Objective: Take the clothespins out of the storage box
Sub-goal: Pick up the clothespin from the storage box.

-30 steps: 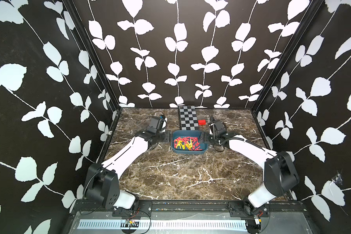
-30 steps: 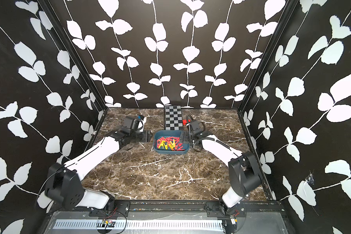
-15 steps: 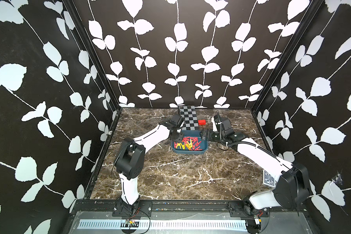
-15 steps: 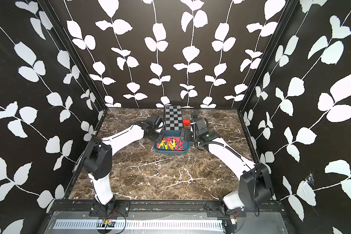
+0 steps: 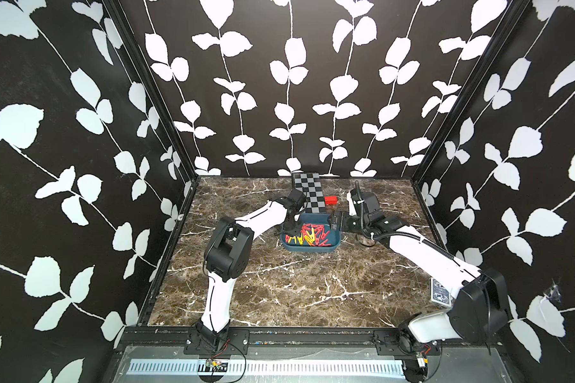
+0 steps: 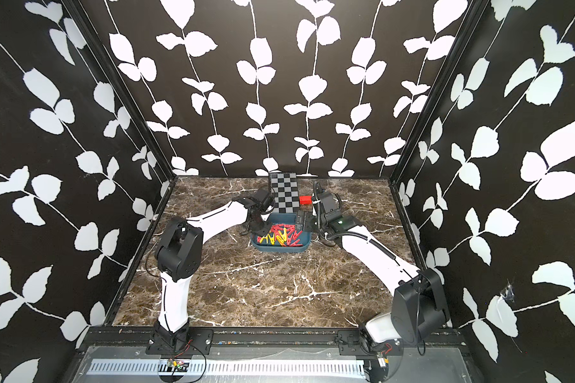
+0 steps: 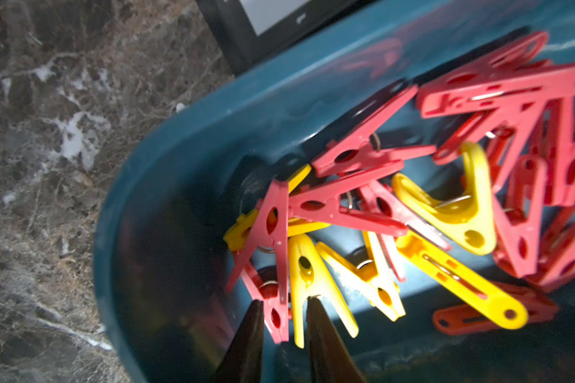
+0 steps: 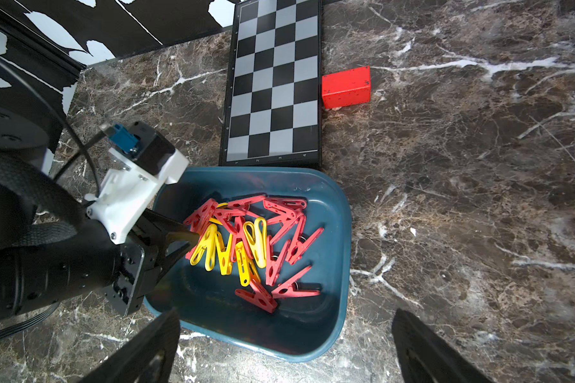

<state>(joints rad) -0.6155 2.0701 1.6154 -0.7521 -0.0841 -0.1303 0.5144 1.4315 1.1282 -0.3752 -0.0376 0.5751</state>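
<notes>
Storage box: we find the storage box [image 5: 312, 251] on the tabletop [image 5: 296, 291], toward the back middle, with its far rim against the checkered board [image 8: 274, 83].
Clothespins: every one of the clothespins [image 8: 246, 245] that we can see lies inside the box, red and yellow tangled in one heap. None lies on the marble.
Left pincer: the left pincer [image 7: 284, 303] dips into the end of the heap nearest its own arm. Its jaws stand narrow, with a red leg and a yellow leg between them; whether they truly pinch, we cannot tell.
Why there: we judge that this end suits it because the legs stick out loose there and the box wall leaves room.
Right pincer: the right pincer [image 8: 286, 318] hangs spread wide and empty over the box's opposite side. We think this is to keep the arms from colliding, or to be ready to steady the box.
Left wrist view only: it shows which legs sit between the jaws, where the top views give only small flecks of colour.
Right wrist view only: it shows the whole heap, the angle of the left pincer, and the red block [image 8: 346, 87] beside the board.
Top views only: we see both arms' full reach.
</notes>
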